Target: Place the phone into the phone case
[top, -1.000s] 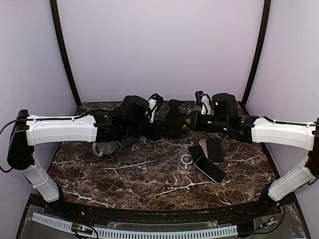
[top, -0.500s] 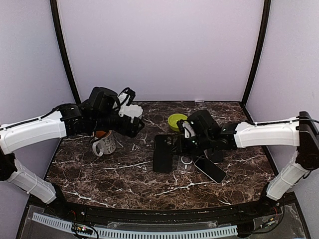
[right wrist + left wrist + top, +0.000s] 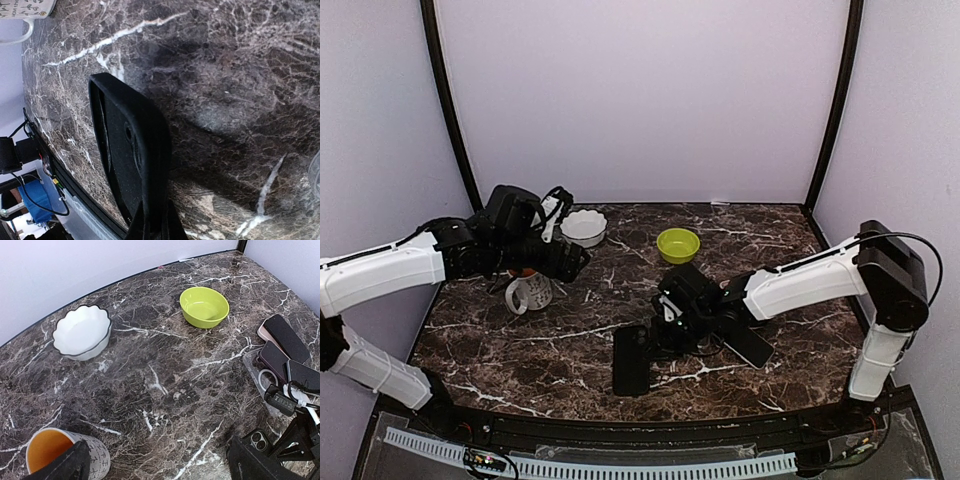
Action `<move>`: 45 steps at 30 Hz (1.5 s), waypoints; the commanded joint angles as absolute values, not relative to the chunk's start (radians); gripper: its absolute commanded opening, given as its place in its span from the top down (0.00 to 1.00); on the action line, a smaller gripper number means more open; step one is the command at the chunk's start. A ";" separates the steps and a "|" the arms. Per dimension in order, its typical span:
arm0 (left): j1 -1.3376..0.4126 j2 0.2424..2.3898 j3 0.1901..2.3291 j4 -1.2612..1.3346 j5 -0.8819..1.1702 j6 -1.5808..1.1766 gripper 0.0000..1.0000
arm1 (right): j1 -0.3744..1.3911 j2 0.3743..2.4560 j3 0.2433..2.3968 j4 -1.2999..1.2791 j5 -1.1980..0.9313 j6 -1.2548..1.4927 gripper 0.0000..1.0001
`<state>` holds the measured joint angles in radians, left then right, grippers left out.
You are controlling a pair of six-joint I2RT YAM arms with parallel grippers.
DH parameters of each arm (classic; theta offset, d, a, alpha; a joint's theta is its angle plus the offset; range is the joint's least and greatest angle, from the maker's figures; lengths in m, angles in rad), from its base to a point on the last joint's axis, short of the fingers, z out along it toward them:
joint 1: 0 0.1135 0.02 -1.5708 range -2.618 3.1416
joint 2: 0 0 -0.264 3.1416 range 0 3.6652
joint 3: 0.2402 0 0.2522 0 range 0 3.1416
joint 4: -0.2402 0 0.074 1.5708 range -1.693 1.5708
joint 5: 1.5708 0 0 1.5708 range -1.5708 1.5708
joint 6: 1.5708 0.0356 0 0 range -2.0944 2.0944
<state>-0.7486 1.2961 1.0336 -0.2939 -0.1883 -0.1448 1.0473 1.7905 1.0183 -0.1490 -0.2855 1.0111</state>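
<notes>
My right gripper (image 3: 667, 322) (image 3: 155, 222) is shut on the rim of a black phone case (image 3: 629, 361) (image 3: 127, 150). The case hangs tilted, low over the table's front middle, its hollow side showing in the right wrist view. Whether it touches the marble I cannot tell. Several dark phones (image 3: 744, 340) (image 3: 281, 336) lie in a loose pile to the right of that gripper. My left gripper (image 3: 568, 256) (image 3: 157, 467) stands open and empty over the left of the table, well apart from the case. The case's camera corner (image 3: 258, 439) shows in the left wrist view.
A patterned mug (image 3: 532, 291) (image 3: 60, 455) with an orange inside stands just under my left arm. A white scalloped bowl (image 3: 584, 226) (image 3: 81, 332) and a lime-green bowl (image 3: 678, 244) (image 3: 204, 306) sit towards the back. A clear case (image 3: 264, 378) with a ring lies beside the phones.
The left gripper let go of the black case, opened wide and pulled back to the left. The right arm carried the case from high at the back down towards the front middle.
</notes>
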 commanded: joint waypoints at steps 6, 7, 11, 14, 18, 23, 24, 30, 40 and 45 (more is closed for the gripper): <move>-0.744 1.265 1.016 -0.284 -0.238 -0.114 0.01 | 1.054 1.825 0.964 -0.057 -0.346 1.078 1.00; -0.744 1.267 1.015 -0.283 -0.235 -0.114 0.01 | 1.054 1.823 0.958 -0.060 -0.344 1.084 1.00; -0.743 1.274 1.016 -0.285 -0.231 -0.115 0.01 | 1.054 1.808 0.942 -0.089 -0.311 1.089 1.00; -0.744 1.275 1.016 -0.284 -0.229 -0.115 0.01 | 1.053 1.815 0.985 -0.157 -0.286 1.043 0.85; -0.743 1.276 1.015 -0.284 -0.235 -0.111 0.01 | 1.052 1.795 1.044 -0.264 -0.274 0.983 0.43; -0.744 1.272 1.014 -0.282 -0.239 -0.105 0.01 | 1.046 1.692 1.140 -0.484 -0.221 0.831 0.02; -0.744 1.271 1.013 -0.282 -0.240 -0.105 0.01 | 1.041 1.671 1.174 -0.558 -0.203 0.778 0.02; -0.743 1.273 1.006 -0.274 -0.228 -0.101 0.01 | 0.928 1.606 1.246 -0.941 -0.104 0.415 0.02; -0.744 1.286 0.997 -0.267 -0.252 -0.071 0.01 | 0.718 1.693 1.219 -1.037 -0.035 0.191 0.02; -0.744 1.285 0.994 -0.261 -0.255 -0.063 0.01 | 0.696 1.764 1.200 -1.051 -0.063 0.204 0.02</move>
<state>-0.7486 1.2884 1.0073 -0.2829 -0.2417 -0.0837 0.7021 1.7267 1.2148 -1.0153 -0.0586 0.2260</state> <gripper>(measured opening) 0.988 0.986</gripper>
